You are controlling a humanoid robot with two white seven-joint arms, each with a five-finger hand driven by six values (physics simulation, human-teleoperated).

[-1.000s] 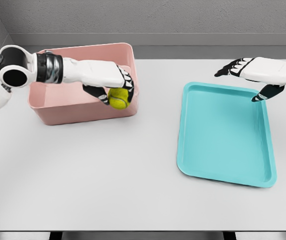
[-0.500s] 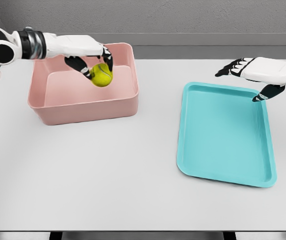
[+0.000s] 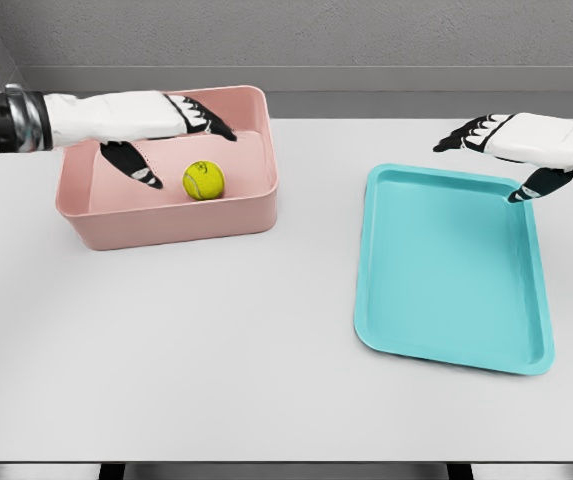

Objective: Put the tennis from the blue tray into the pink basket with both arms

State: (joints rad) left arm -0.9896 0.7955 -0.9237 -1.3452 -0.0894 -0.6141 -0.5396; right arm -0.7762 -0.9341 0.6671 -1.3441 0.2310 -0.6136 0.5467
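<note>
The yellow tennis ball (image 3: 204, 181) lies inside the pink basket (image 3: 171, 222), near its right half, free of any hand. My left hand (image 3: 181, 140) hovers over the basket just above and left of the ball, fingers spread and holding nothing. The blue tray (image 3: 451, 270) lies on the right of the table with nothing in it. My right hand (image 3: 494, 150) hangs open above the tray's far right corner.
The white table (image 3: 216, 340) spreads in front of basket and tray, and a grey wall runs behind it. A wide gap of table separates the basket from the tray.
The left hand carried the ball from the basket's front right rim to above its inside, then let go. The ball now rests in the basket. The right hand stayed put.
</note>
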